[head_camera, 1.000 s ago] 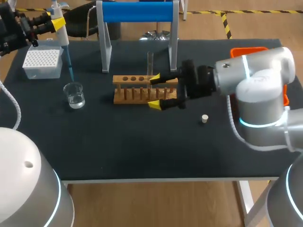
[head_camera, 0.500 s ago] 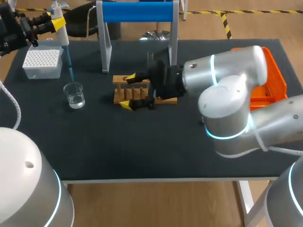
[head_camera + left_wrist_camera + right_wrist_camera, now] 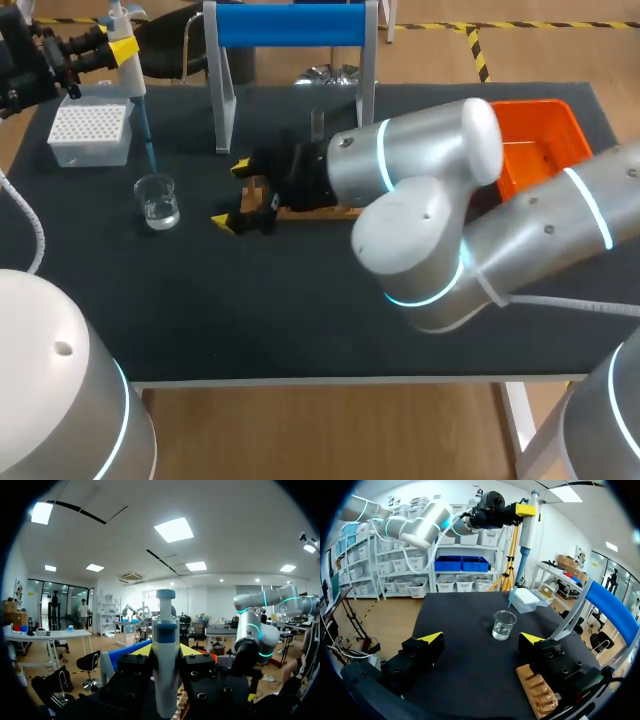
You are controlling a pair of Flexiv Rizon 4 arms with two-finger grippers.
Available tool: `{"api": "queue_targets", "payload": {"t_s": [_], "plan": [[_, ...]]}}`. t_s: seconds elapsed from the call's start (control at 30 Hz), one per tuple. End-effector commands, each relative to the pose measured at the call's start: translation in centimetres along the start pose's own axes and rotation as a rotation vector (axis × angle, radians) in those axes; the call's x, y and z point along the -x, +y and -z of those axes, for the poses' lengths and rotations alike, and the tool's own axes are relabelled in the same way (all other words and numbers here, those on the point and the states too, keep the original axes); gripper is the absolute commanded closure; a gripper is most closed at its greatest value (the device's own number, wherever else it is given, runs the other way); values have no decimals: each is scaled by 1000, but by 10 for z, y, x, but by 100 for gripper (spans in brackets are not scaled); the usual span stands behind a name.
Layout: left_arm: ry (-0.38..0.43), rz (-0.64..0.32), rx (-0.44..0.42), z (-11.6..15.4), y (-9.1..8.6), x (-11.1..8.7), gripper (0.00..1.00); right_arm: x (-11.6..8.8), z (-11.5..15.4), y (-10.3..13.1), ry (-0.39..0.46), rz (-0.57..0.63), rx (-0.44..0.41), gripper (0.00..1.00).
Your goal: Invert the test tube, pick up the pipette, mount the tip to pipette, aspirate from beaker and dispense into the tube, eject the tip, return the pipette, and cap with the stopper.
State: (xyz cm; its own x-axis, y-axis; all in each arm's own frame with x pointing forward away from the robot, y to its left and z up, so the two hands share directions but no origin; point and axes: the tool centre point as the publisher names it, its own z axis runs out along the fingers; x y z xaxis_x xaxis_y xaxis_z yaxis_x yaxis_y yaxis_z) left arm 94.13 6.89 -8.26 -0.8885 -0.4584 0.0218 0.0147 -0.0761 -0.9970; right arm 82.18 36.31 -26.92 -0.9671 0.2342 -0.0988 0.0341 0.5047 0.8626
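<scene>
Nearest: our right gripper, fingers wide apart and empty, well above the table at the end of the wooden rack.
Next: the beaker, holding water, just ahead of it.
Farthest: our left gripper, clamped on the pipette, whose tip hangs over the beaker, near the tip box.
Risk, in our judgement: reaching further with the right arm could knock the beaker or the pipette tip.
Views: the right wrist view shows bare table between fingers and beaker. The head view hides most of the rack under the arm.
</scene>
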Motion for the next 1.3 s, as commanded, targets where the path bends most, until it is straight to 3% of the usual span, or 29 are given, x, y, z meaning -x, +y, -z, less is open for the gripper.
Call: {"api": "queue_targets", "payload": {"t_s": [0.03, 0.6, 1.3], "plan": [[2, -1, -1, 0, 0, 0, 100, 0, -30, 1, -50, -4, -60, 0], [2, -1, -1, 0, 0, 0, 100, 12, -52, -15, -95, -19, -100, 0], [2, -1, -1, 0, 0, 0, 100, 23, -60, -22, -138, -56, -75, 0]]}}
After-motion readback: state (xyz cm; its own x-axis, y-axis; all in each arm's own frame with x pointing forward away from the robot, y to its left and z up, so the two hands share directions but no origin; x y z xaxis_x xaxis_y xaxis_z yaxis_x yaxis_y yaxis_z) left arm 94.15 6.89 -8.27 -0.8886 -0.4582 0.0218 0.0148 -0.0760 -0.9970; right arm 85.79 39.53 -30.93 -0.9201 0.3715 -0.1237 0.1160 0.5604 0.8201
